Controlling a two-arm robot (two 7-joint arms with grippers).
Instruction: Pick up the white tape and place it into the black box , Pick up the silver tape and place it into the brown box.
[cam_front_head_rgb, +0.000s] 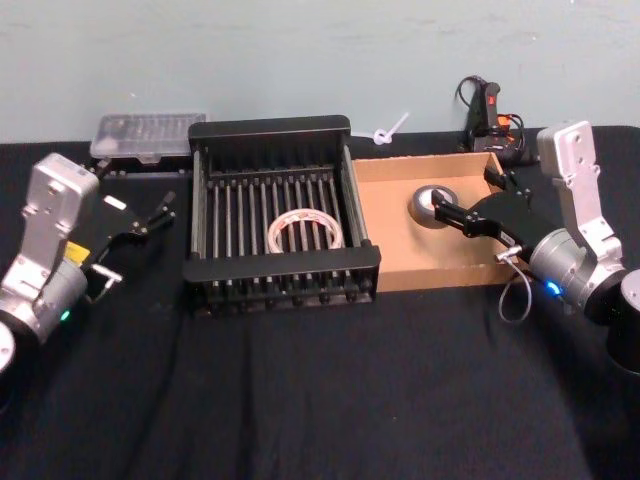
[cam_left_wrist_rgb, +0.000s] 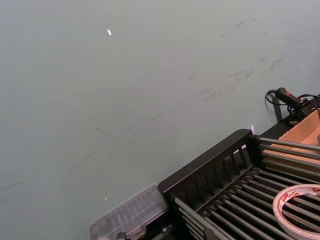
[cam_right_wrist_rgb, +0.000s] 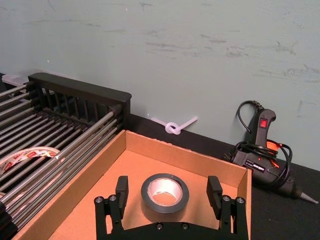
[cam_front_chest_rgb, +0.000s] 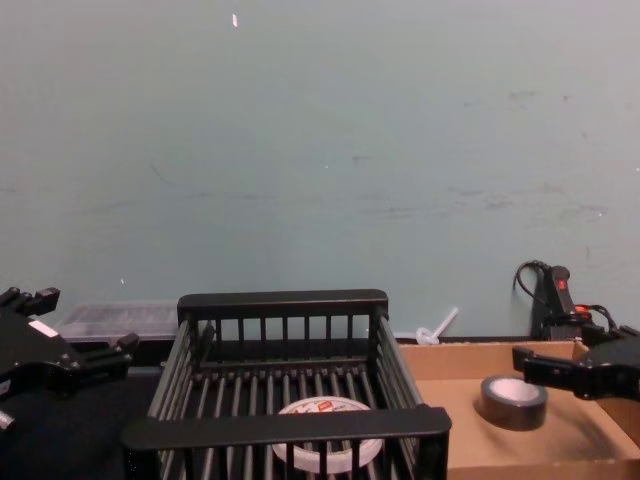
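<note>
White tape (cam_front_head_rgb: 305, 229) lies flat on the slatted floor of the black box (cam_front_head_rgb: 268, 129), toward the side nearest the brown box (cam_front_head_rgb: 385, 226), which stands touching the crate. Silver tape (cam_right_wrist_rgb: 165, 193) rests flat on the cardboard floor of the brown box, near its back wall. Over that box the right gripper (cam_right_wrist_rgb: 168, 193) hangs with its fingers (cam_right_wrist_rgb: 122, 188) spread wide on either side of the silver roll, touching nothing and holding nothing. Beside the black box, on the side away from the brown box, the left gripper (cam_front_head_rgb: 146, 219) hovers above the black cloth, its fingers parted and empty.
</note>
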